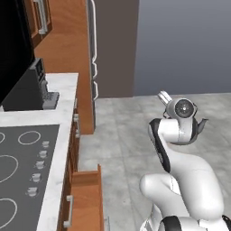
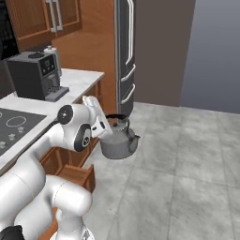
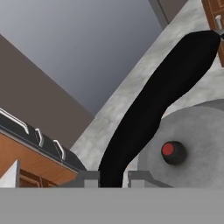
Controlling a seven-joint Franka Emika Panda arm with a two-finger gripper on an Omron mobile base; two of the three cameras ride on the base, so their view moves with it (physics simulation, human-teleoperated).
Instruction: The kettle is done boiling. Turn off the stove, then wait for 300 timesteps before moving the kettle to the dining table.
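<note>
The grey kettle [image 2: 119, 142] hangs in the air above the grey floor, to the right of the counter and clear of the stove [image 2: 13, 125]. My gripper [image 2: 108, 123] is shut on its black arched handle [image 3: 154, 111]. In the hand view the handle runs up from between my fingertips [image 3: 89, 176], with the kettle's body [image 3: 201, 131] and its lid knob [image 3: 173, 152] to the right. From the left base my arm covers most of the kettle, leaving its spout [image 1: 201, 122] showing. The stove [image 1: 18, 176] lies at lower left with its silver knobs [image 1: 39, 164]. The dining table is out of view.
A black coffee machine [image 2: 35, 75] stands on the marble counter [image 1: 61, 135] behind the stove. A drawer [image 1: 85, 198] juts open from the wooden cabinet below the counter, close to my arm. A tall fridge [image 2: 126, 51] stands past the counter's end. Open floor [image 2: 187, 164] stretches to the right.
</note>
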